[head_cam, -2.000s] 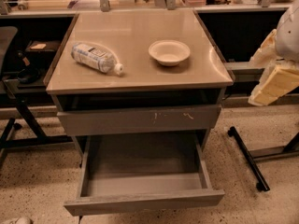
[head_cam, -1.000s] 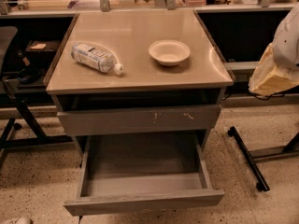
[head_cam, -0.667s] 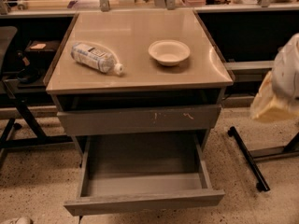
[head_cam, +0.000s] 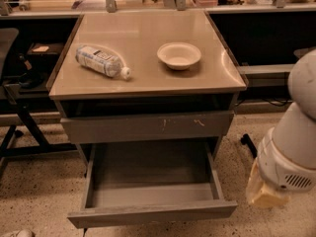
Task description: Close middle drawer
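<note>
The middle drawer (head_cam: 150, 212) stands pulled far out at the bottom of the grey cabinet. Its plain flat front faces me and its bare grey inside (head_cam: 150, 174) holds nothing. Above it is the closed grey front with pale scratch marks (head_cam: 148, 126). My arm (head_cam: 291, 147) is a white rounded body at the right edge, and my gripper (head_cam: 264, 194) is the pale beige end low beside it. It hangs to the right of the open drawer's front right corner, apart from it.
On the cabinet top (head_cam: 148, 78) lie a plastic bottle (head_cam: 101, 61) on its side and a white bowl (head_cam: 178, 55). A dark chair frame (head_cam: 15, 112) stands at the left. A black stand leg (head_cam: 245, 143) is on the speckled floor at the right.
My arm has come down along the right side, from level with the cabinet top to level with the open drawer. The drawer, bottle and bowl have not moved.
</note>
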You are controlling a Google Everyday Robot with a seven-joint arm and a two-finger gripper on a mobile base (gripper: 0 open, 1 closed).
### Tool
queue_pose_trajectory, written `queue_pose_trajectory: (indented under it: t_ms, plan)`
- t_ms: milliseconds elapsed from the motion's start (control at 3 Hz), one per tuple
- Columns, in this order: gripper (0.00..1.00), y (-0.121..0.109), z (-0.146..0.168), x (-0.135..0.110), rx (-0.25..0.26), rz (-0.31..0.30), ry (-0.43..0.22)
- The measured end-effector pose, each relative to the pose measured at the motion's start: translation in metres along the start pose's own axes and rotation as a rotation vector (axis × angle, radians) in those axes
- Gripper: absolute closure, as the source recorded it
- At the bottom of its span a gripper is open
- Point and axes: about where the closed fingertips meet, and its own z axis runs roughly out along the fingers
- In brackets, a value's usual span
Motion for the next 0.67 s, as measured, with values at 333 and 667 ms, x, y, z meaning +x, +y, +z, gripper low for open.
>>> queue_pose_trajectory:
  t_ms: [333,667]
  plan:
    - [1.00,0.009,0.014,0.005,-0.034,0.002,0.014]
    - [1.00,0.019,0.052,0.003,-0.135,0.007,-0.026]
